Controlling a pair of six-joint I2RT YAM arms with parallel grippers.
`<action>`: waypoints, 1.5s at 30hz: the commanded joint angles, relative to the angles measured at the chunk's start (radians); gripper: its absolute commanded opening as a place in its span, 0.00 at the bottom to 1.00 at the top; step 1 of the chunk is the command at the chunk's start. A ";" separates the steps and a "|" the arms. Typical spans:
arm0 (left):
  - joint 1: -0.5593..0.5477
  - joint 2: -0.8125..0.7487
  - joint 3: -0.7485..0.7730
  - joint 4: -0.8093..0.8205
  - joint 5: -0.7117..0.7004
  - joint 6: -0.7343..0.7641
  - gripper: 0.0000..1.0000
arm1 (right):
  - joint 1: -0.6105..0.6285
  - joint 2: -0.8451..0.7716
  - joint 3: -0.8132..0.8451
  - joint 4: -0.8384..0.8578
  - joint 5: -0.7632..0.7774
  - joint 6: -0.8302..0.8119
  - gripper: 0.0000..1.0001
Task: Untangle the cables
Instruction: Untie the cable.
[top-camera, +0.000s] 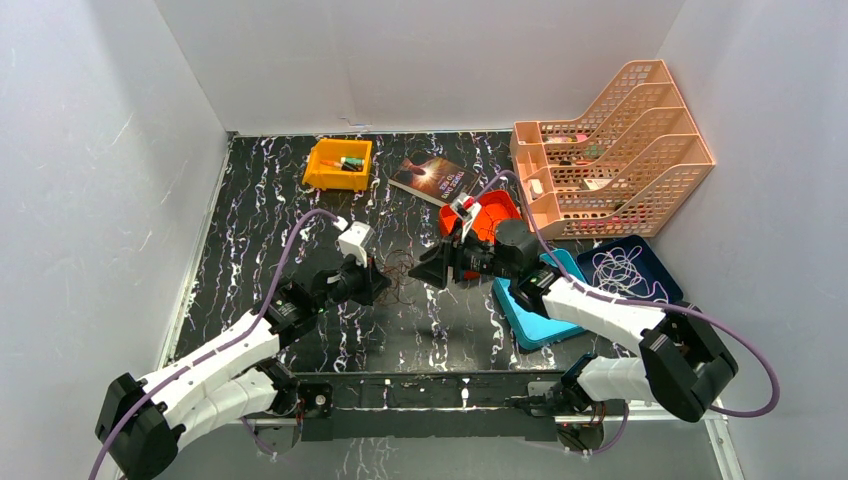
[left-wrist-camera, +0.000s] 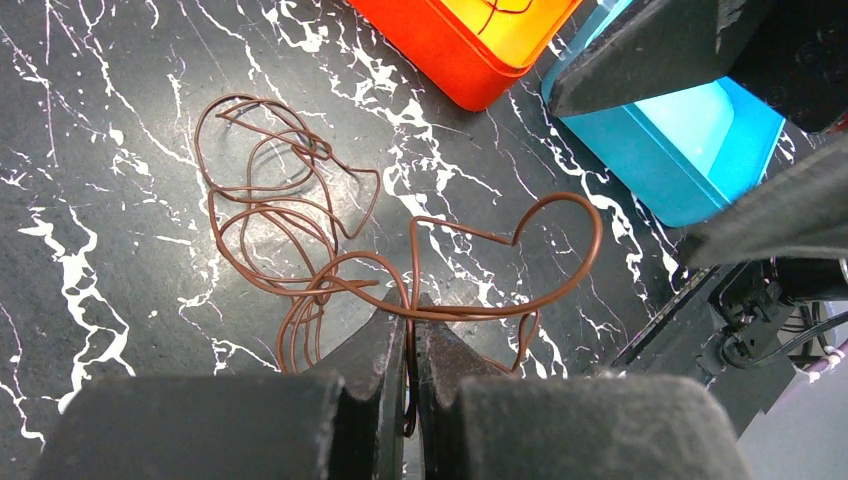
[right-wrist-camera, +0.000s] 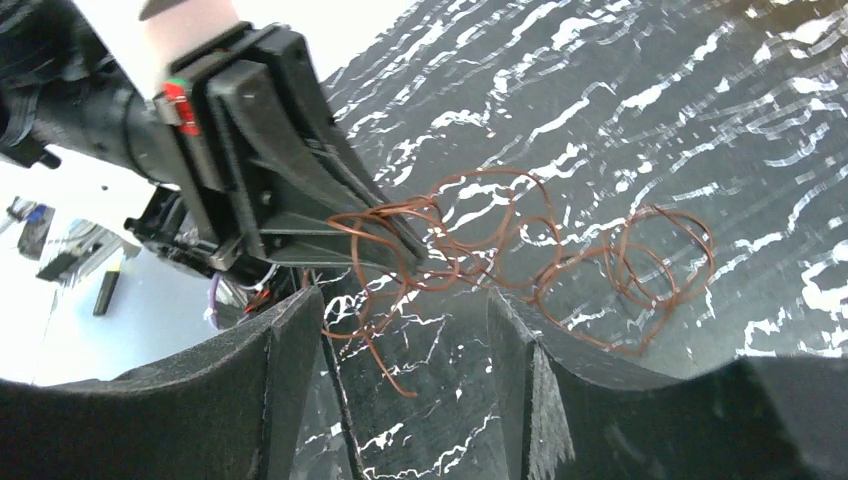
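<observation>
Cable (left-wrist-camera: 411, 255) is clamped in the left tool (left-wrist-camera: 411, 310) as anchor, while the right tool (right-wrist-camera: 400, 310) is held apart near its loops, probably for pulling.

White arms (top-camera: 215, 355), purple cables (top-camera: 283, 255), black left hand (left-wrist-camera: 411, 308) and right hand (right-wrist-camera: 400, 300).

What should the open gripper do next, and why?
Probably the right gripper should ease forward and close on a loose loop of the brown cable. The left gripper pinches one strand, and the right gripper's jaws stand open just before the tangle.
</observation>
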 joint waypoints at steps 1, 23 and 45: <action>0.005 -0.005 0.019 0.034 0.054 0.015 0.00 | 0.007 -0.020 0.001 0.145 -0.123 -0.138 0.70; 0.005 0.030 0.030 0.055 0.154 0.036 0.00 | 0.021 0.162 0.203 0.023 -0.295 -0.327 0.50; 0.005 -0.009 0.040 -0.011 0.048 0.025 0.09 | 0.022 0.062 0.251 -0.122 -0.118 -0.326 0.00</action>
